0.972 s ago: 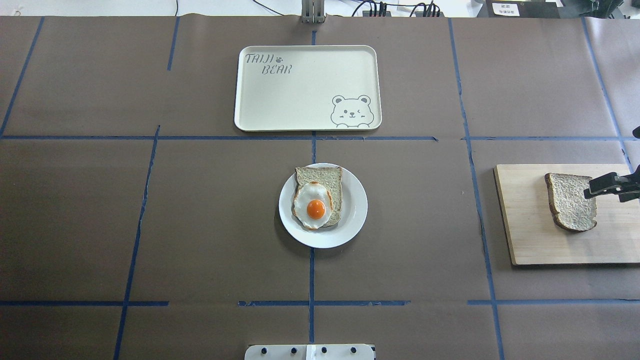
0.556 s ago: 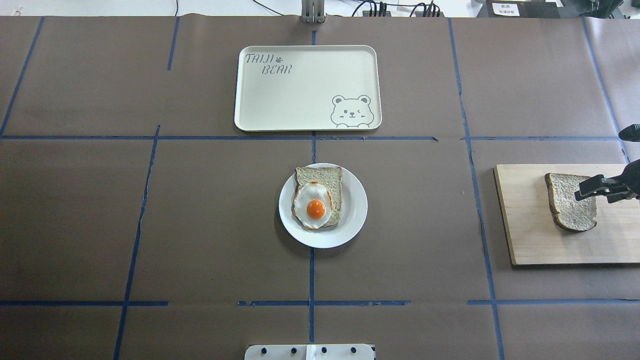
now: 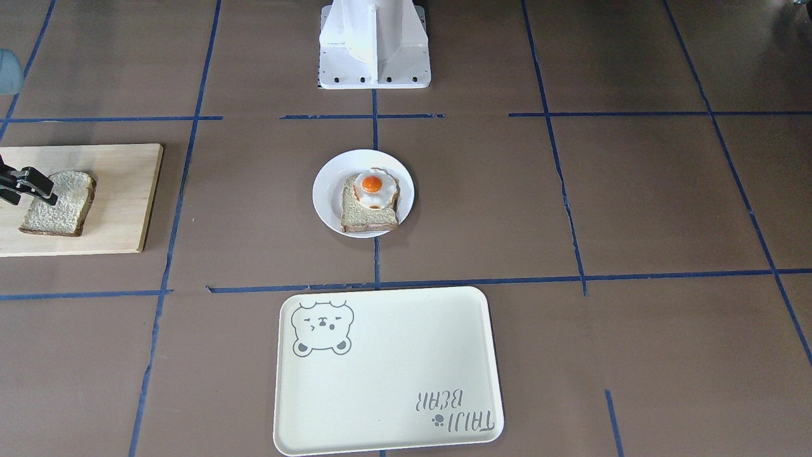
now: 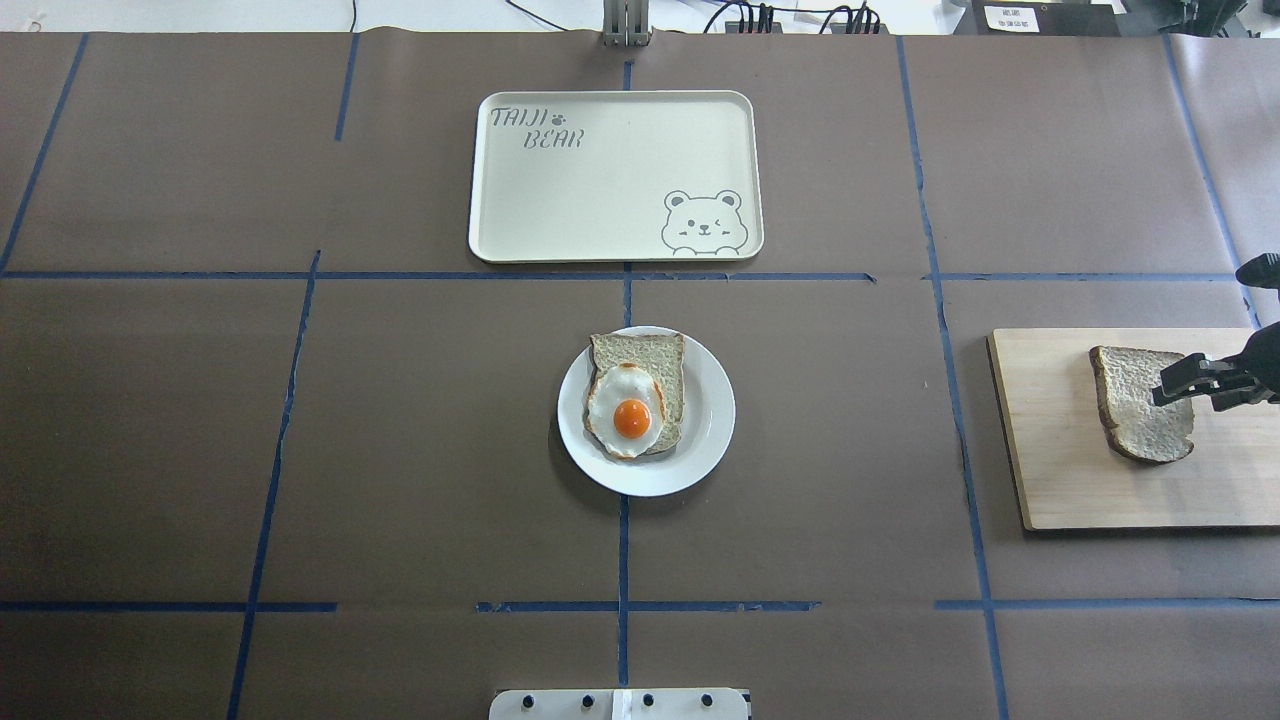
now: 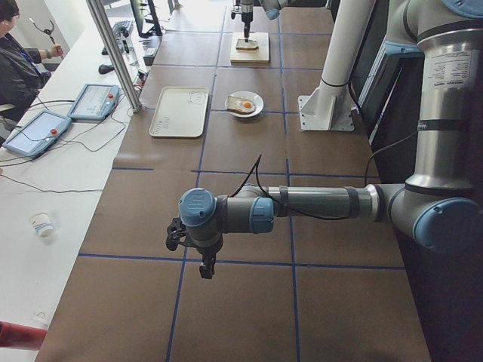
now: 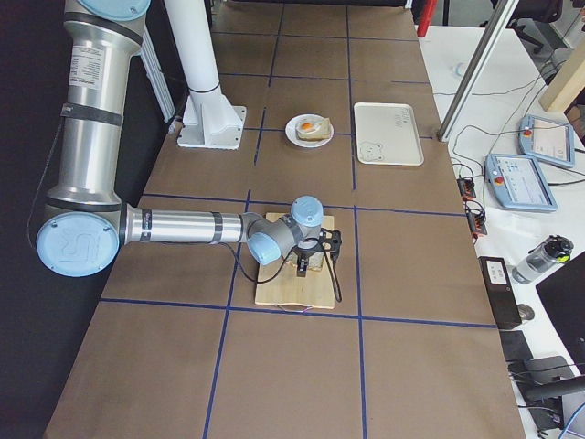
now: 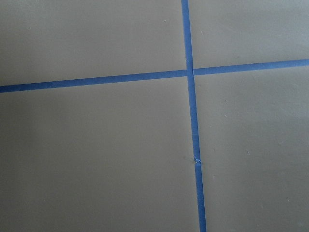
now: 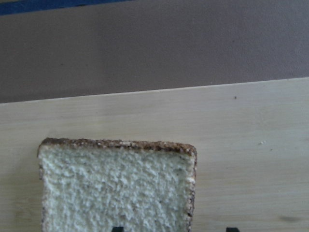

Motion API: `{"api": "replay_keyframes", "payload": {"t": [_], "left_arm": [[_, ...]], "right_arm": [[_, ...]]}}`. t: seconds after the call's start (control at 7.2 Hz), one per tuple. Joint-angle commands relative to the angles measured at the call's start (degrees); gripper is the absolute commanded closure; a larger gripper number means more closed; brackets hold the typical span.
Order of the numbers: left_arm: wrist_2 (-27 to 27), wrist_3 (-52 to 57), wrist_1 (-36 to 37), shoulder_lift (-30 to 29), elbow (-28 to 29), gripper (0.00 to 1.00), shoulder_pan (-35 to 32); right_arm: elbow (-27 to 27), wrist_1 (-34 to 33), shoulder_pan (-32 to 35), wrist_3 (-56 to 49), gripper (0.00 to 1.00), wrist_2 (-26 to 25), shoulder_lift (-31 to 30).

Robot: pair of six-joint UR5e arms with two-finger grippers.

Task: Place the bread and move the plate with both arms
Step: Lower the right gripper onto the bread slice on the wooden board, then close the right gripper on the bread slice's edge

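**A:** Where is the bread?

**B:** The bread (image 4: 1135, 405) lies flat, crumb up, on the wooden board (image 4: 1050, 450). The board is at the robot's right end of the worktop (image 4: 400, 450).

**A:** And the tool on that side?

**B:** The right tool (image 4: 1172, 384) reaches in from the worktop's end and overlaps the slice's outer edge. Its jaws stand apart. In the right wrist view, one of the fingertips (image 8: 117, 229) sits over the crumb. The other is past the side crust, over bare board. I cannot tell whether either one touches anything.

**A:** So nothing is gripped?

**B:** Nothing. The tool is spread wide and the slice rests on the board.

**A:** What about the plate?

**B:** The plate (image 4: 700, 440) sits mid-worktop on the centre line of blue tape (image 4: 622, 550), well apart from the board. It carries a second slice (image 4: 660, 355) with a fried egg (image 4: 628, 410) on top.

**A:** What lies beyond it?

**B:** The cream tray (image 4: 610, 180) with the bear drawing is on the far side from the robot. It is apart from the plate, and a tape line runs between them.

**A:** And the other arm?

**B:** The left arm (image 5: 317, 204) stretches out well above the worktop at the robot's left end. The left tool (image 5: 204, 265) points down near a tape line. Only the side view shows it, so I cannot tell whether it is spread or closed. Its wrist camera sees only brown worktop and a tape crossing.
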Motion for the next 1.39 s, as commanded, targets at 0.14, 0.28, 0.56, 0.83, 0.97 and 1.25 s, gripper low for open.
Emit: {"api": "replay_keyframes", "payload": {"t": [0.14, 0.28, 0.56, 0.83, 0.97, 1.25], "left_arm": [[0.1, 0.0, 0.1, 0.0, 0.0, 0.00, 0.0], [0.0, 0.0, 0.1, 0.0, 0.0, 0.00, 0.0], [0.0, 0.0, 0.1, 0.0, 0.0, 0.00, 0.0], [0.0, 0.0, 0.1, 0.0, 0.1, 0.00, 0.0], [0.1, 0.0, 0.1, -0.1, 0.1, 0.00, 0.0], [0.1, 0.0, 0.1, -0.1, 0.1, 0.00, 0.0]], "right_arm": [[-0.6, 0.0, 0.0, 0.2, 0.31, 0.0, 0.1], [-0.7, 0.0, 0.0, 0.2, 0.34, -0.1, 0.0], [-1.0, 0.0, 0.0, 0.1, 0.40, -0.1, 0.0], [-1.1, 0.0, 0.0, 0.1, 0.59, -0.3, 0.0], [-1.0, 0.1, 0.0, 0.1, 0.66, -0.3, 0.0], [-1.0, 0.1, 0.0, 0.1, 0.75, -0.8, 0.0]]}}
